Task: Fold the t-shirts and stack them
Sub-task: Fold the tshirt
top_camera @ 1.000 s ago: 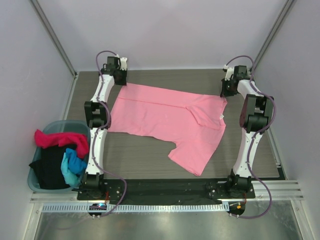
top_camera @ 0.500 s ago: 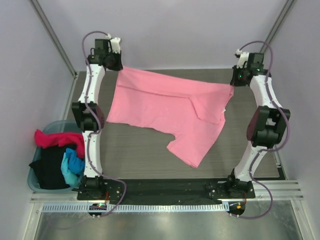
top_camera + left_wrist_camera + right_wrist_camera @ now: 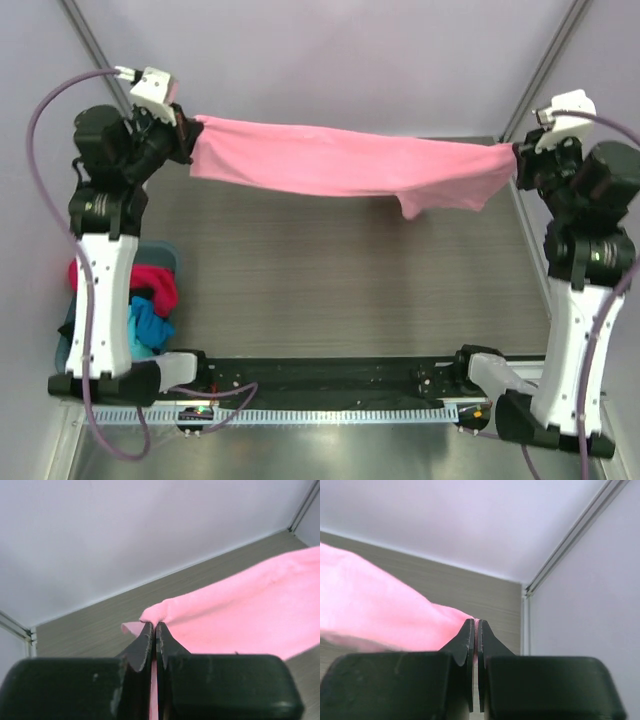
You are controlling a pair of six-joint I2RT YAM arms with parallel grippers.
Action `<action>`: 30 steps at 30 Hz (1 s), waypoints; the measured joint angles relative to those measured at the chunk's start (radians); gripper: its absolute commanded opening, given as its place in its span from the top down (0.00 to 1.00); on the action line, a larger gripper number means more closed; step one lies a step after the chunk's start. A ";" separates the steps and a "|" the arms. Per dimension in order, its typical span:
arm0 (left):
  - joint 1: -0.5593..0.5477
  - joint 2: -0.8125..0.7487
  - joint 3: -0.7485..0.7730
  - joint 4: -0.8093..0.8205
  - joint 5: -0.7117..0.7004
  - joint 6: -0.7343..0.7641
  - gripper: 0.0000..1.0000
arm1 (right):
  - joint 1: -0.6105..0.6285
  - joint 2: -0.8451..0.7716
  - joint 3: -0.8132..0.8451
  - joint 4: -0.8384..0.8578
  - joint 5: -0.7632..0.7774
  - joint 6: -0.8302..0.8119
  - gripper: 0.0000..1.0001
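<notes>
The light pink t-shirt [image 3: 340, 165] hangs stretched in the air between my two raised arms, sagging a little in the middle with a sleeve drooping near its right end. My left gripper [image 3: 188, 140] is shut on its left corner; in the left wrist view [image 3: 154, 625] pink cloth [image 3: 240, 620] bunches at the fingertips. My right gripper [image 3: 516, 158] is shut on its right corner, and in the right wrist view [image 3: 475, 622] the cloth [image 3: 375, 610] runs off to the left. Magenta [image 3: 155, 285], black and bright blue [image 3: 145, 330] t-shirts lie in the basket.
A teal plastic basket [image 3: 172, 256] stands at the left of the grey wood-grain table [image 3: 340, 290], partly hidden behind my left arm. White walls close in the back and both sides. A black rail with the arm bases runs along the near edge.
Both arms have lifted high and spread apart, taking the pink t-shirt off the table; it now hangs taut between the grippers instead of lying flat.
</notes>
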 measured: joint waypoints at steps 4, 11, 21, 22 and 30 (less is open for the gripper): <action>0.000 -0.200 -0.099 0.000 -0.005 0.009 1.00 | 0.000 -0.201 -0.013 -0.055 0.000 -0.042 0.99; 0.001 -0.474 -0.163 -0.005 -0.050 0.057 1.00 | 0.000 -0.449 0.112 -0.166 -0.012 -0.073 0.99; 0.001 -0.477 -0.138 -0.003 -0.041 0.114 0.99 | 0.000 -0.409 0.164 -0.154 -0.019 -0.075 0.99; 0.001 -0.454 -0.164 -0.002 -0.035 0.118 0.99 | 0.000 -0.389 0.122 -0.141 -0.024 -0.075 0.99; 0.001 -0.244 -0.526 0.060 0.009 0.132 0.98 | 0.000 -0.228 -0.330 -0.048 -0.067 -0.090 0.99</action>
